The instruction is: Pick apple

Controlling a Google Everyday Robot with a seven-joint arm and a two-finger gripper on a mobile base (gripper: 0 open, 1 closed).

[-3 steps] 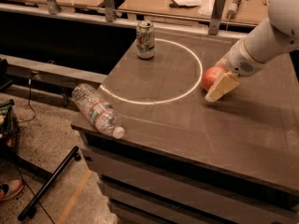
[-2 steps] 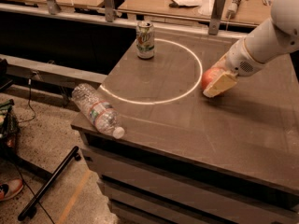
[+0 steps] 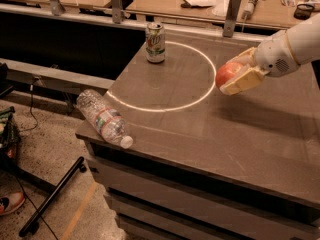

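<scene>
The red-orange apple (image 3: 226, 73) sits between the pale fingers of my gripper (image 3: 234, 74) at the right of the dark table (image 3: 210, 129). The gripper is shut on the apple and holds it a little above the tabletop, near the right side of the white circle (image 3: 160, 109) marked on the table. The white arm comes in from the right edge of the view.
A green and white soda can (image 3: 155, 42) stands upright at the back left of the table, on the circle's edge. A clear plastic bottle (image 3: 103, 117) lies on its side at the front left corner. Desks with clutter stand behind.
The gripper has closed on the apple and lifted it off the table, slightly up and away from where it rested.
</scene>
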